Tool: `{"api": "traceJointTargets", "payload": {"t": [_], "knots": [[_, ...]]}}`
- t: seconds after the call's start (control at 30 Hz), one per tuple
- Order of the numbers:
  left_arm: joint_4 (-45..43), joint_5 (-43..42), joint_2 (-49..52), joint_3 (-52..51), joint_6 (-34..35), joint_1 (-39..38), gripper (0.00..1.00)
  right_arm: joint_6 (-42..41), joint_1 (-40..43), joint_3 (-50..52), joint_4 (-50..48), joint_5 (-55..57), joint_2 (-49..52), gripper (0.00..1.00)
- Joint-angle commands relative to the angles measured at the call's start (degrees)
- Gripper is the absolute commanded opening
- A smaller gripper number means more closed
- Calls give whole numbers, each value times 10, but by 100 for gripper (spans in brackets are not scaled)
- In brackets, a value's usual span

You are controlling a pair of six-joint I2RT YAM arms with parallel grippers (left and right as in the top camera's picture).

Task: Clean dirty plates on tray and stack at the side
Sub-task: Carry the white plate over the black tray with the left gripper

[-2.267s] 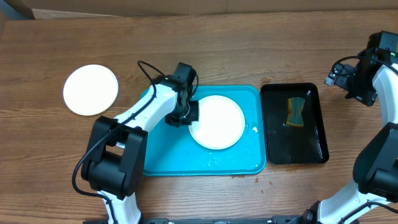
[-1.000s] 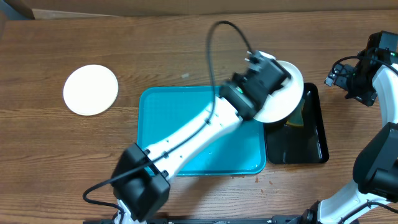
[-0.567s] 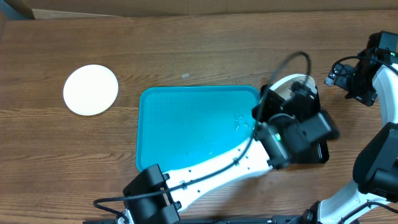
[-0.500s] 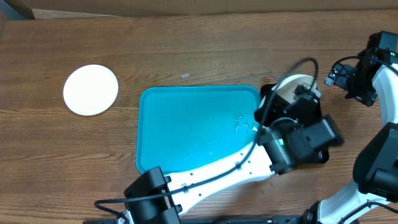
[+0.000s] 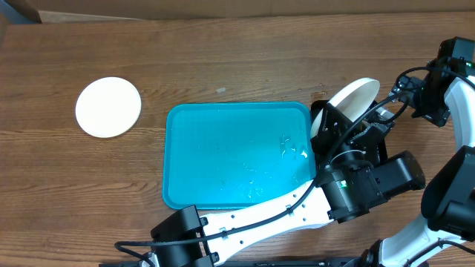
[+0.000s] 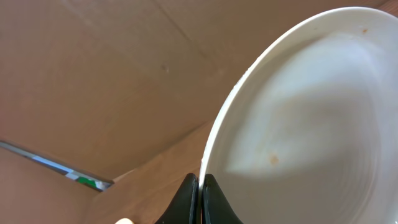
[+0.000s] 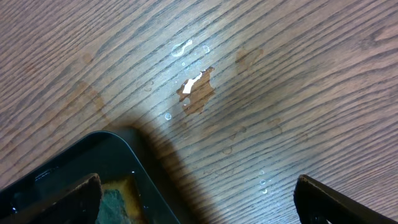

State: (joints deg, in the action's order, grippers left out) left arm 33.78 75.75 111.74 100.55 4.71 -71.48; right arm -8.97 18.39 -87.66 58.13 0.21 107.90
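Note:
My left gripper (image 6: 200, 202) is shut on the rim of a white plate (image 6: 305, 130) and holds it tilted on edge above the black tray; the plate (image 5: 355, 99) shows small orange specks. The turquoise tray (image 5: 230, 152) holds only water drops. Another white plate (image 5: 108, 107) lies flat on the table at the far left. My right gripper (image 7: 199, 199) is open and empty, hovering over the table by the black tray's corner (image 7: 118, 162), at the right edge of the overhead view (image 5: 424, 95).
The black tray (image 5: 375, 159) lies right of the turquoise tray, mostly covered by my left arm (image 5: 356, 185). A yellow-green sponge (image 7: 118, 202) lies in it. Water drops (image 7: 196, 87) lie on the wooden table.
My left arm lifted the white plate off the turquoise tray, swung it right over the black tray and tipped it on edge. The right arm has not moved.

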Motion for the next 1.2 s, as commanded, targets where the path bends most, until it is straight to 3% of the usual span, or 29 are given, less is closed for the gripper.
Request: {"api": "traceJointTargets", "payload": {"t": [0.0,0.23,0.67,0.8,1.17], "knots": [[10,-56,3,16,42,12,4,-2,2,-5,-2,-3,-14,100],[105,-395,3,16,201,101,4,-2,2,-5,-2,-3,-14,100],[165,-860,3,16,237,456,4,-2,2,-5,-2,-3,-14,100],[204,-893,3,16,236,583,4,-2,2,-5,-2,-3,-14,100],[276,-837,3,5,236,892,4,-2,2,-5,-2,-3,-14,100]]}}
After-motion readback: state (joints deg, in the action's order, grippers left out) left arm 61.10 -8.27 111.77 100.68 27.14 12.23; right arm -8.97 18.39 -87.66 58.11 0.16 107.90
